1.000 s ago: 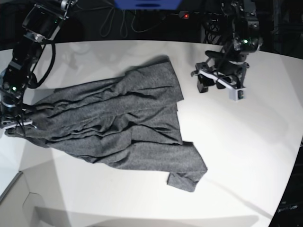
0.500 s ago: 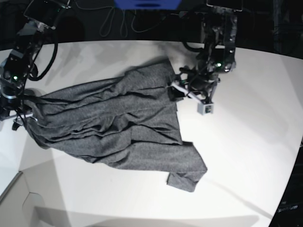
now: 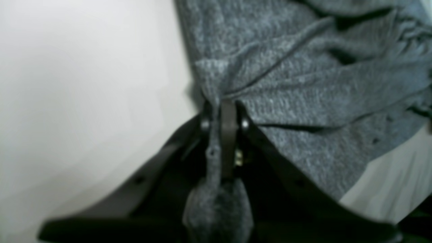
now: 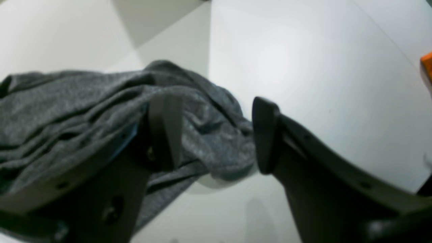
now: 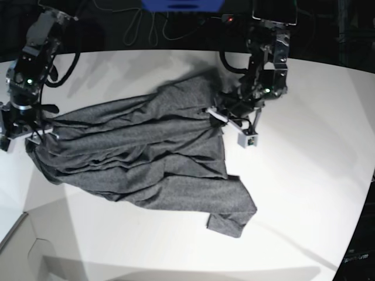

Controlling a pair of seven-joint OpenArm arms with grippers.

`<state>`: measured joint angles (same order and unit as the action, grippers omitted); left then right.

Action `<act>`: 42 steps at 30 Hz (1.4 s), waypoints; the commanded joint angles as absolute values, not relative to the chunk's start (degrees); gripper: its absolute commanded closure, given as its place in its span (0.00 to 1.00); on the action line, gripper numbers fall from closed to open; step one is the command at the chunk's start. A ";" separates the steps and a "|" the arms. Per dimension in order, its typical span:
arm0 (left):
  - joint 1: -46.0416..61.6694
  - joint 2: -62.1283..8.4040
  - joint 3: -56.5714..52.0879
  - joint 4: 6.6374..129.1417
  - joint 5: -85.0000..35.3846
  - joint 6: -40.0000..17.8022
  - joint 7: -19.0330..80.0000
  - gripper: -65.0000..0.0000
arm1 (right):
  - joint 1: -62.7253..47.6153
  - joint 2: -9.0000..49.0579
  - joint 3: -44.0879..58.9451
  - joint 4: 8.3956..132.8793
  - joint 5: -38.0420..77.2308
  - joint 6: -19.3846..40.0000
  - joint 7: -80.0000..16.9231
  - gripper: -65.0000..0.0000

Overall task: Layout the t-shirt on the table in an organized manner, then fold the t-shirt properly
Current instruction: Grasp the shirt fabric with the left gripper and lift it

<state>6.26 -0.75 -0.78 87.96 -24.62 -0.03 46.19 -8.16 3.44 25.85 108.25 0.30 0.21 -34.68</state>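
White worktop (image 5: 304, 175) first, broad and smooth, and the t-shirt (image 5: 140, 158) sprawls across the middle of it, all heather-grey knit, rumpled into long ridges. Going by the base view, its long axis runs from the bunched end at the shirt's left side down to a loose flap at its lower right, so it lies slantwise, not square to anything. Which end is the neck I cannot tell; the creases hide it.

Now my arms, one at each side of the shirt. My left pincer (image 3: 222, 114) is at the shirt's upper right edge, pressed together with a pleat of grey knit clamped between the pads; the cloth puckers toward the grip and a tuft pokes out behind it. I reckon that hold is there to pull this edge outward and flatten the ridges.

My right pincer (image 4: 212, 135) is over at the shirt's far left, bunched end, and it stands apart, holding nothing. One finger (image 4: 165, 128) hovers well above the folds, the other stands clear over bare worktop just beside the fabric's rim. My guess is it is placed there to take a fresh bite on that corner.

Smallest detail: an orange scrap (image 4: 427, 65) shows at the edge of the right wrist view, well apart from the shirt; what it is I can't say.

Layout is not done; folding hasn't begun.
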 commanded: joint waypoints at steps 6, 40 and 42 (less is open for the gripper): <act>5.67 -5.58 -8.13 100.09 -30.11 0.22 45.58 1.00 | -8.92 1.89 24.04 109.58 0.31 0.31 -33.10 0.48; 16.13 -11.12 28.79 109.23 24.92 -0.22 45.23 0.99 | -17.36 -0.75 10.68 110.64 0.31 0.40 -32.75 0.48; 16.31 -11.12 28.79 109.93 24.84 -0.22 45.32 0.99 | -17.80 -0.75 10.68 110.64 0.31 0.40 -32.84 0.48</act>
<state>16.58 -11.38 28.77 108.60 24.01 -0.49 46.46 -17.96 -0.95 10.63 109.60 0.32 0.23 -34.24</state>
